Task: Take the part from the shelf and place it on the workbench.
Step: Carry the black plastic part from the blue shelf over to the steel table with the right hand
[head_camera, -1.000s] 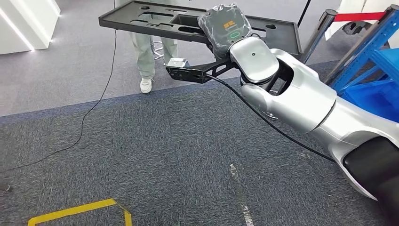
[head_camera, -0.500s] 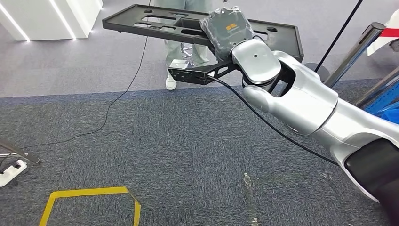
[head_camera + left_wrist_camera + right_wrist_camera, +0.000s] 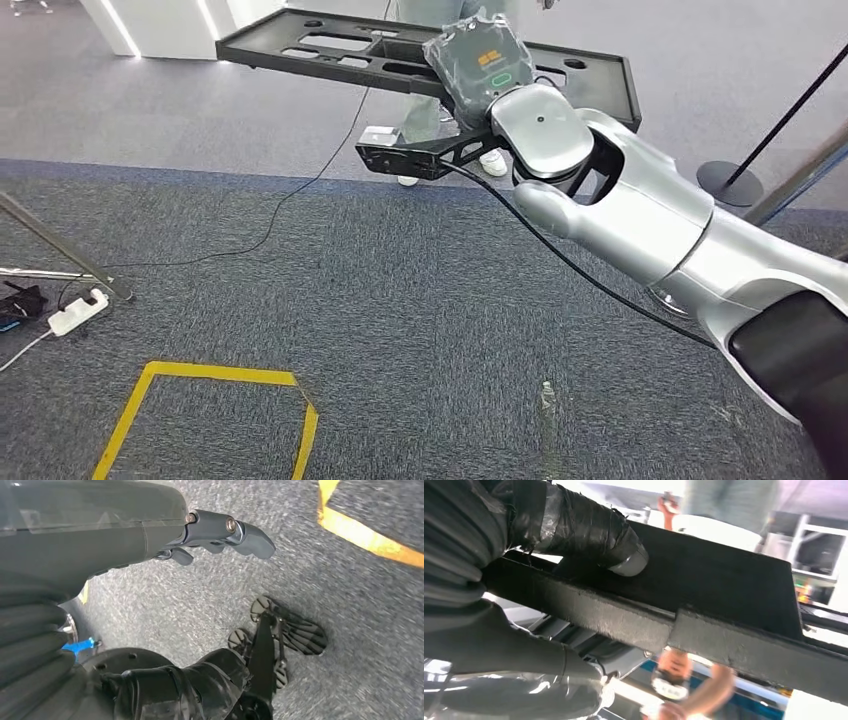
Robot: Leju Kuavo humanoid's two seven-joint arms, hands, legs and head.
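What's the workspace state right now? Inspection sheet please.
Surface: grey carpet floor; no workbench seen.
Job's things: black flat part, held off the floor.
Clutter: white power strip on the floor.
Robot hands: right robot hand grips the part; left robot hand holds nothing, hanging over the carpet.
Cables: black cable across the floor.
Surroundings: yellow tape outline, person's legs behind the part, barrier post base.

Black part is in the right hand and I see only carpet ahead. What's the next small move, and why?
Probably keep turning and walking in search of the workbench, holding the part level. The right hand grips the black part well above the carpet, with nothing under it to set it on. The left hand holds nothing.
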